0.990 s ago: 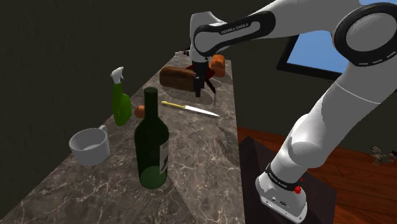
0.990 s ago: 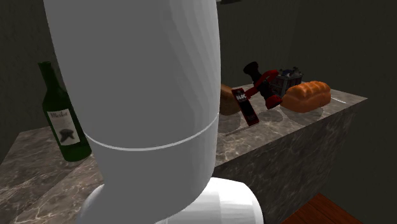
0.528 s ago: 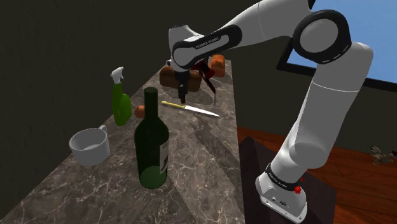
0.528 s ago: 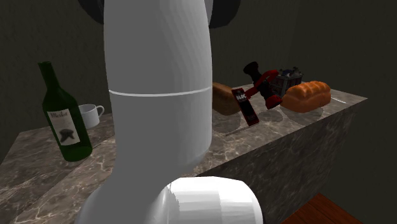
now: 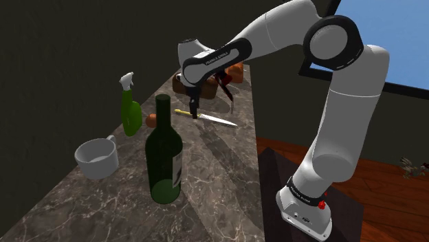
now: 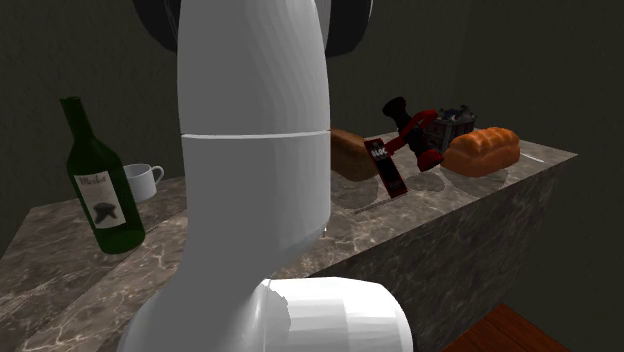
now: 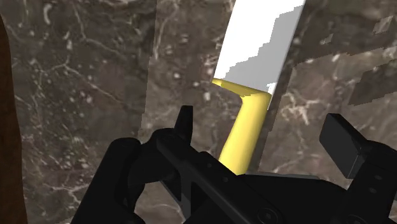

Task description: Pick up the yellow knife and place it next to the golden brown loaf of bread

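The knife lies flat on the marble counter (image 5: 206, 172), with its yellow handle (image 5: 183, 112) toward the shoulder view's left and its pale blade (image 5: 221, 122) to the right. My gripper (image 5: 194, 113) hangs just above the handle end, pointing down. In the wrist view the yellow handle (image 7: 245, 127) runs between my fingers, the white blade (image 7: 257, 44) lies beyond them, and my gripper (image 7: 264, 137) stands open around the handle without touching it. The golden brown loaf (image 5: 236, 69) sits at the counter's far end, also seen as the golden loaf (image 6: 482, 150).
A dark brown loaf (image 5: 181, 84) and a red-and-black tool (image 5: 225, 82) lie just beyond the gripper. A green spray bottle (image 5: 130, 110), a dark wine bottle (image 5: 163, 155) and a white mug (image 5: 96, 157) stand nearer. The counter's edge (image 5: 258, 179) drops to the floor.
The arm has swung from beside the loaves toward the shoulder view's left and lowered, bringing the gripper over the knife's yellow handle. The knife has not moved.
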Tool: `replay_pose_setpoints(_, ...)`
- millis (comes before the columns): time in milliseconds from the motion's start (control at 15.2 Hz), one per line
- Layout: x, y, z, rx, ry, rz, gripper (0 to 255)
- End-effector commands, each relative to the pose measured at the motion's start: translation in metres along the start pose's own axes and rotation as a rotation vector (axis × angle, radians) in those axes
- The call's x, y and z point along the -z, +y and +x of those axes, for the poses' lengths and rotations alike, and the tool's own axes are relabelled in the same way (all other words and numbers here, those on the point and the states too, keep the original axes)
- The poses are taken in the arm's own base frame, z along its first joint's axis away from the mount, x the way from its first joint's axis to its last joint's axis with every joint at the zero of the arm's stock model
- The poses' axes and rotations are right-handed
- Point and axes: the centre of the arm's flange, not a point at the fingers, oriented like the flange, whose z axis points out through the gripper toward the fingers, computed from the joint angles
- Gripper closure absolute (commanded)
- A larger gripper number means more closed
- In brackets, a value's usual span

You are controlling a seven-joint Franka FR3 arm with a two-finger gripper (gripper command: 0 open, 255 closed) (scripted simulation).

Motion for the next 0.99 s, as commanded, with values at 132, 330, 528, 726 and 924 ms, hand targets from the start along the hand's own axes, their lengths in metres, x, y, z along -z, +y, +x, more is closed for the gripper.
replay_pose_setpoints(132, -0.0082, 0.0001, 0.0002, 0.000, 0.000, 0.000, 0)
replay_pose_setpoints(330, -0.0082, 0.0001, 0.0002, 0.000, 0.000, 0.000, 0)
replay_pose_setpoints(528, -0.0082, 0.0002, 0.0002, 0.000, 0.000, 0.000, 255)
replay_pose_setpoints(726, -0.0082, 0.0002, 0.0002, 0.000, 0.000, 0.000, 255)
replay_pose_setpoints(924, -0.0081, 0.0002, 0.0002, 0.000, 0.000, 0.000, 255)
